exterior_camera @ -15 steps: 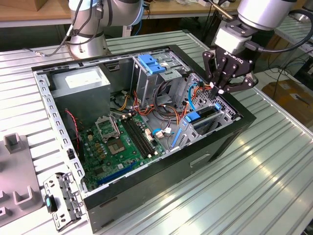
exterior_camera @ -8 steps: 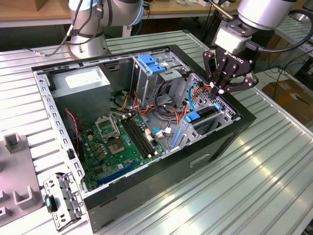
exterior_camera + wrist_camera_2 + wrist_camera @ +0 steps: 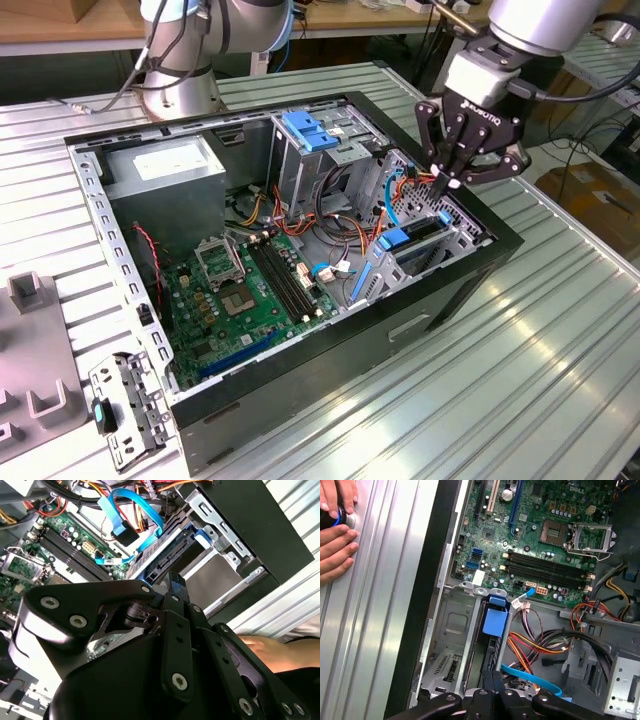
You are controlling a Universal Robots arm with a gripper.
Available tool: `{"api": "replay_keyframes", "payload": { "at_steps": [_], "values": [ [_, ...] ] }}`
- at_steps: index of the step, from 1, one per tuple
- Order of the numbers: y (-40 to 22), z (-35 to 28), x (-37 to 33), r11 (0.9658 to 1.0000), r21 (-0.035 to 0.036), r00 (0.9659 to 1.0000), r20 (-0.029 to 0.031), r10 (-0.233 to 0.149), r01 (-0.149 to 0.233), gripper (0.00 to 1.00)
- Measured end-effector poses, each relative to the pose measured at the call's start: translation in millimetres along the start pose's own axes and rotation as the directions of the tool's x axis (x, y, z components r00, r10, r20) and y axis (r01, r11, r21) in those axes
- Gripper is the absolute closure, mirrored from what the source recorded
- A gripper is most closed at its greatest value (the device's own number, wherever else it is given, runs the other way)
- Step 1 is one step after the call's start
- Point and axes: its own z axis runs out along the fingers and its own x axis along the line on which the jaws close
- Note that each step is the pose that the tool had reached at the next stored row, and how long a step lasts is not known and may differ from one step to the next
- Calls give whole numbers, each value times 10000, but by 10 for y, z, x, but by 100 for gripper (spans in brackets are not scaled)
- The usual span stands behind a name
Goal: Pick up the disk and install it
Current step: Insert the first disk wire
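Exterior view, right of centre: the gripper — fingers pressed together — hangs just above the disk, edgewise in the case.

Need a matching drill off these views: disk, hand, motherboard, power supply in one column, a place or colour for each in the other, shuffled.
Things:
1. disk
2. hand
3. motherboard
4. power supply

Place or colour:
A. green, flat on the floor of the case
B. silver box in a corner of the case
C. on edge in the bay, blue bracket
D. black, just above the bay

Pairs: 1-C, 2-D, 3-A, 4-B
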Motion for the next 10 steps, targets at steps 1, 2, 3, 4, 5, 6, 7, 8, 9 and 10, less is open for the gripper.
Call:
{"api": "replay_keyframes", "payload": {
  "at_steps": [1,2,3,4,5,6,7,8,9,10],
  "values": [
    [-2,2,-4,10000,2,10000,4,-62,62,89],
    [-4,0,-6,10000,2,10000,1,-85,85,89],
    [-11,0,-8,10000,2,10000,0,-98,98,89],
    [-21,-1,-12,9999,1,9999,-4,-106,106,89],
    [-36,0,-17,9999,1,9999,-4,-117,117,89],
    [-50,-1,-24,9999,1,9999,-5,-132,132,89],
    [-64,-1,-30,9999,1,9999,-6,-147,147,89],
    [-79,-1,-37,9999,1,9999,-5,-159,159,89],
    [-100,-1,-48,9999,1,9999,-6,-172,172,89],
    [-119,-1,-59,9998,0,9998,-7,-181,181,89]
  ]
}}
